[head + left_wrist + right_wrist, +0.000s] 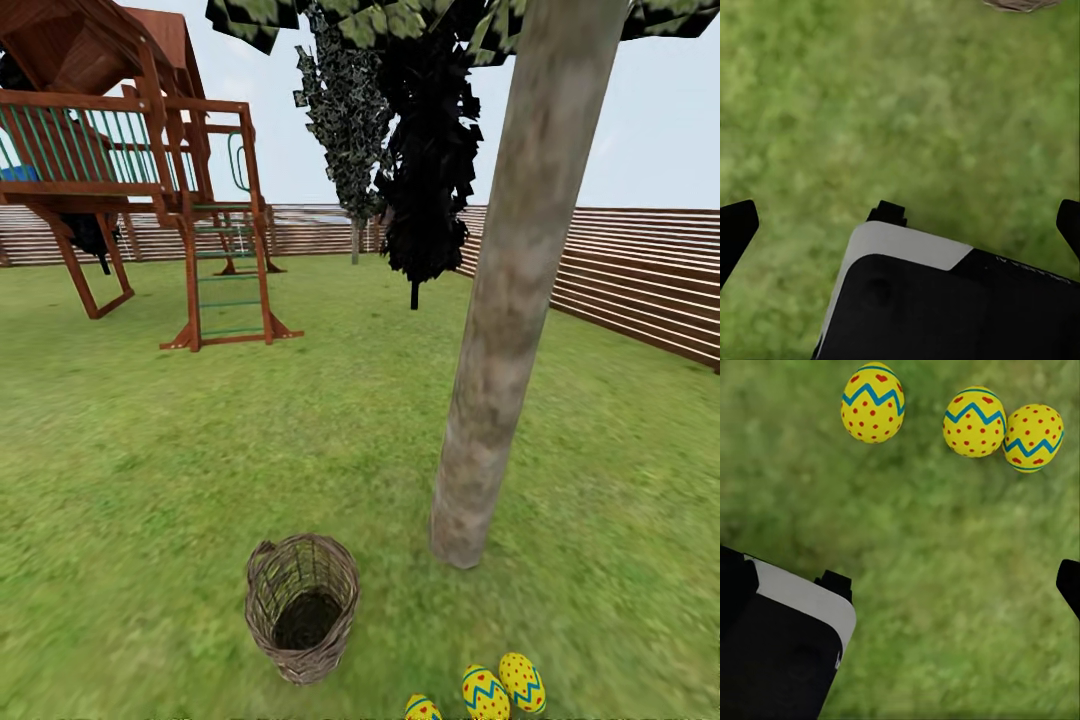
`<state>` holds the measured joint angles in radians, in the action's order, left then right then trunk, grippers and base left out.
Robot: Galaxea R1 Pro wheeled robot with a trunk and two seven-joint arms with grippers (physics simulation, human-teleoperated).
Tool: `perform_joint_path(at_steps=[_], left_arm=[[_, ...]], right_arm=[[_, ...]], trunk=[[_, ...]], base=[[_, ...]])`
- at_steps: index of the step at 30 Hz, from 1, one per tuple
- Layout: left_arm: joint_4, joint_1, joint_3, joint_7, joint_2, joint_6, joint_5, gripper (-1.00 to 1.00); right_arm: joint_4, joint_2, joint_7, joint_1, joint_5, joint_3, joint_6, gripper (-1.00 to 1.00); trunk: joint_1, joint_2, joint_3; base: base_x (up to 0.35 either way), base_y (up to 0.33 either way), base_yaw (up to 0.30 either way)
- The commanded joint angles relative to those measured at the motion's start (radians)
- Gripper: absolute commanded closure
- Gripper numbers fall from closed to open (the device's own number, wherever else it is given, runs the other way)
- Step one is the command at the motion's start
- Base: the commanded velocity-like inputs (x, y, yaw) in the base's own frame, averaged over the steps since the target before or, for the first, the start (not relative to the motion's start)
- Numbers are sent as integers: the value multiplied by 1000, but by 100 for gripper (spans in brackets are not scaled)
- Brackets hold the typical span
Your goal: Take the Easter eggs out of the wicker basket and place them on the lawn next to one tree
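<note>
The wicker basket [301, 620] stands on the lawn [150, 450] near the front, and no egg shows in its dark inside. Right of it rises the pale tree trunk [510, 330]. Three Easter eggs lie on the grass in front of the trunk's foot: one [421, 708], one [485, 692] and one [522, 681]. The right wrist view looks down on them [872, 401], [974, 421], [1033, 437], apart from my right gripper [904, 577], which is open and holds nothing. My left gripper [904, 217] is open over bare grass, with the basket's rim [1020, 4] at the picture's edge.
A wooden play set [150, 170] stands at the far left. Dark conifers [425, 150] grow behind the tree. A slatted fence [640, 280] runs along the back and right. A black and white part of my body [945, 300] shows below the left wrist camera.
</note>
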<state>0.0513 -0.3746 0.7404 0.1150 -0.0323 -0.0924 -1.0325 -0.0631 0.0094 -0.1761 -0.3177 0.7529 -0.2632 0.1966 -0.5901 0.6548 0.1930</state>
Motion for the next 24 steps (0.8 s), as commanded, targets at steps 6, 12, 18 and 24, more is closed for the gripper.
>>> perform_joint_path(at_steps=[6,12,18,24], left_arm=[[4,-1,7,0,3,-4,-4,-100],[3,-1,7,0,3,-4,-4,-100],[4,-1,7,0,3,-4,-4,-100],[4,-1,7,0,3,-4,-4,-100]], right_arm=[[0,-6,-8,-2,5,-10,6,-100],[4,-1,-8,-1,11,-10,8,-100],[2,-8,-8,-1,10,-10,7,-100],[1,-2,-7,-1,13,-10,7,-100]], trunk=[[0,1,11],[0,1,19],[0,1,20],[0,1,20]], base=[[0,0,1],[0,0,40],[0,0,4],[0,0,0]])
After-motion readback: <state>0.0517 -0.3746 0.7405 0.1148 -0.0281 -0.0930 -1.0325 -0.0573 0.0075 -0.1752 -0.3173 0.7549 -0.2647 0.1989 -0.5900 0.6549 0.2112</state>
